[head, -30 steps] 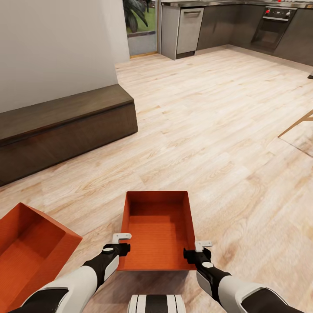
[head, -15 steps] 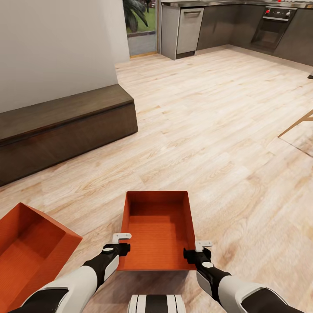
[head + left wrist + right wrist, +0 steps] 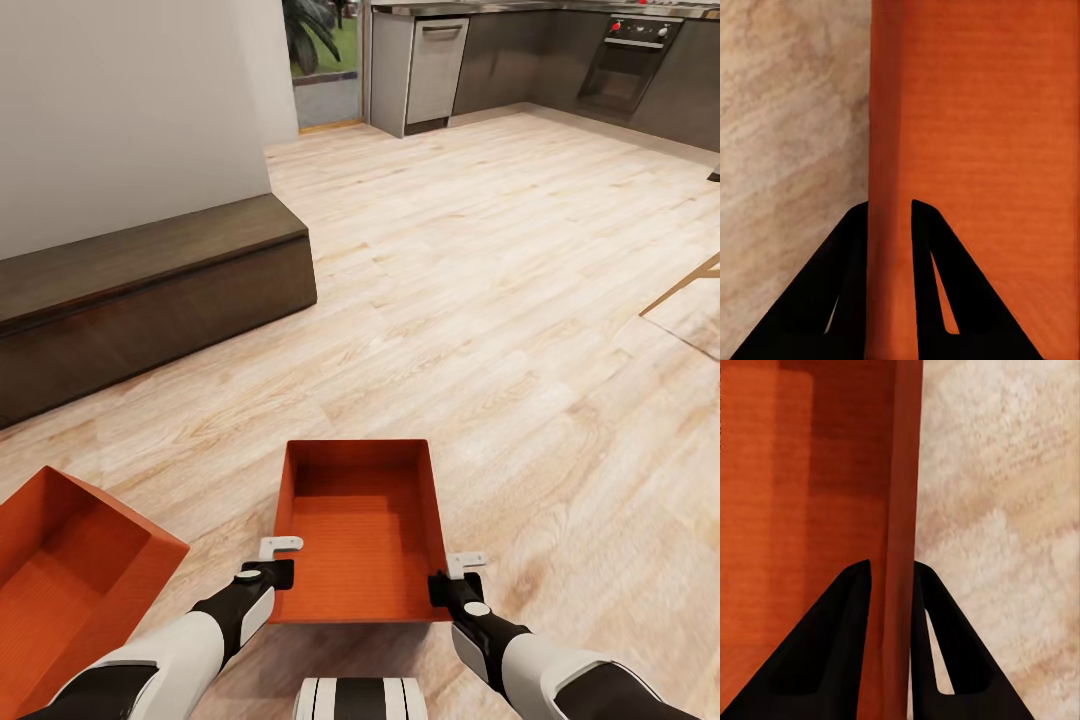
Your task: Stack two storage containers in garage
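Head view: right pincer [image 3: 452, 577] has edged in onto the centre storage container [image 3: 362, 530]; left pincer [image 3: 275, 562] pinches its opposite wall. Both look clamped, probably ready to lift. Second container [image 3: 70, 570] sits on wood floor [image 3: 500, 330], left.

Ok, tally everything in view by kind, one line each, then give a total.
Orange-red open-topped rectangular storage containers: 2, one between the arms, one at the left
Black-and-white robot grippers: 2, left gripper, right gripper
Dark wooden low bench: 1
Total: 5
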Motion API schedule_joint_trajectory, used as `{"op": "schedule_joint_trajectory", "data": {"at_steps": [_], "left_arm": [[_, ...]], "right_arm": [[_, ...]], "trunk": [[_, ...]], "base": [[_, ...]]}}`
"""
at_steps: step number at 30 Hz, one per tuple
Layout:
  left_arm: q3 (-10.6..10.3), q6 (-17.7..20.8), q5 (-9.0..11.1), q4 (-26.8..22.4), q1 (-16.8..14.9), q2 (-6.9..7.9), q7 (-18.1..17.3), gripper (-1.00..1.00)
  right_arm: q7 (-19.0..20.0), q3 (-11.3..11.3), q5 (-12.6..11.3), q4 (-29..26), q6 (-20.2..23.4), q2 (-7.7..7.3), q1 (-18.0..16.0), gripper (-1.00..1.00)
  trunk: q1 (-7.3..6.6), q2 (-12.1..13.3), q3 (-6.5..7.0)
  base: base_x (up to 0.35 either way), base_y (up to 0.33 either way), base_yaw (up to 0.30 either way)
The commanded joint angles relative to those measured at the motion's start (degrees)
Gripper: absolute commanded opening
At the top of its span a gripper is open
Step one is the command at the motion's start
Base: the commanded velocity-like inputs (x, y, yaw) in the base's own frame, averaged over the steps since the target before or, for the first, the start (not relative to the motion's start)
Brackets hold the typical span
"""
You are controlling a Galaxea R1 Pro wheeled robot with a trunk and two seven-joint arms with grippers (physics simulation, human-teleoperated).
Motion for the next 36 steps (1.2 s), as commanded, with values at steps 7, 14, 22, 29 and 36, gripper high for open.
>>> {"op": "schedule_joint_trajectory", "data": {"at_steps": [7, 14, 22, 29, 36], "left_arm": [[0.8, 0.3, -1.0, -0.1, 0.0, -0.06, 0.6, -1.0], [0.8, 0.3, -1.0, -0.1, 0.0, -0.07, 0.6, -1.0], [1.0, 0.3, -0.9, -0.2, 0.0, 0.02, 0.6, -1.0], [1.0, 0.3, -0.9, -0.2, 0.0, 0.02, 0.6, -1.0], [1.1, 0.3, -0.9, -0.2, 0.0, 0.02, 0.6, -1.0]], "right_arm": [[-0.4, -0.5, -1.6, 0.2, -0.4, 0.0, -0.1, -1.0], [-0.4, -0.5, -1.6, 0.2, -0.4, 0.0, 0.0, -1.0], [-0.4, -0.5, -1.6, 0.2, -0.4, 0.1, 0.0, -1.0], [-0.4, -0.5, -1.7, 0.2, -0.4, 0.02, 0.0, -1.0], [-0.4, -0.5, -1.7, 0.2, -0.4, 0.06, 0.0, -1.0]], "trunk": [[-0.01, 0.0, -0.03], [-0.67, 1.2, 0.51], [-2.42, 4.4, 1.94], [-3.96, 7.2, 3.2], [-5.5, 10.0, 4.46]], "base": [[0.0, 0.0, 0.0], [0.0, 0.0, 0.0], [0.0, 0.0, 0.0], [0.0, 0.0, 0.0], [0.0, 0.0, 0.0]]}}
